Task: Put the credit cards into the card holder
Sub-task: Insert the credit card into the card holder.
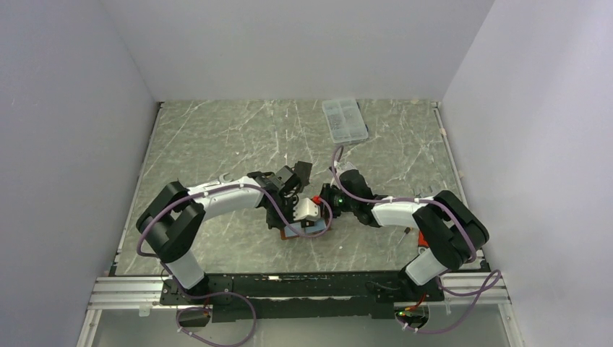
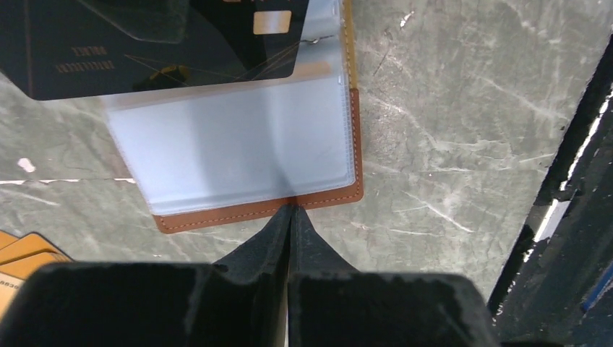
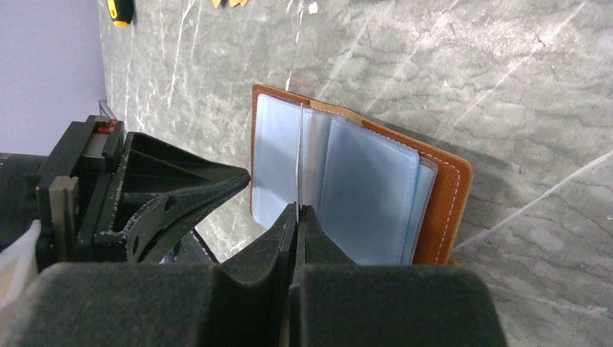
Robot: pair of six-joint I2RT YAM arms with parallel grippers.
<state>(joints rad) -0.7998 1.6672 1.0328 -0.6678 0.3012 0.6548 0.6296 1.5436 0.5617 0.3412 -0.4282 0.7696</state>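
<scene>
The card holder (image 2: 246, 212) lies open on the table, brown leather with pale blue-grey pockets; it also shows in the right wrist view (image 3: 448, 202) and in the top view (image 1: 298, 232). My left gripper (image 2: 291, 207) is shut, its tips touching the holder's near leather edge. My right gripper (image 3: 297, 208) is shut on a black card and holds it over the holder. The black card (image 2: 144, 50) overlaps the far end of the pockets; it is not inside one. An orange-tan card (image 2: 22, 253) lies to the left. The silver-grey card is out of view.
A clear plastic compartment box (image 1: 344, 119) lies at the back of the marble table (image 1: 217, 137). The two grippers meet close together at the table's middle (image 1: 307, 211). A small yellow-and-black object (image 3: 120, 9) lies far off on the table.
</scene>
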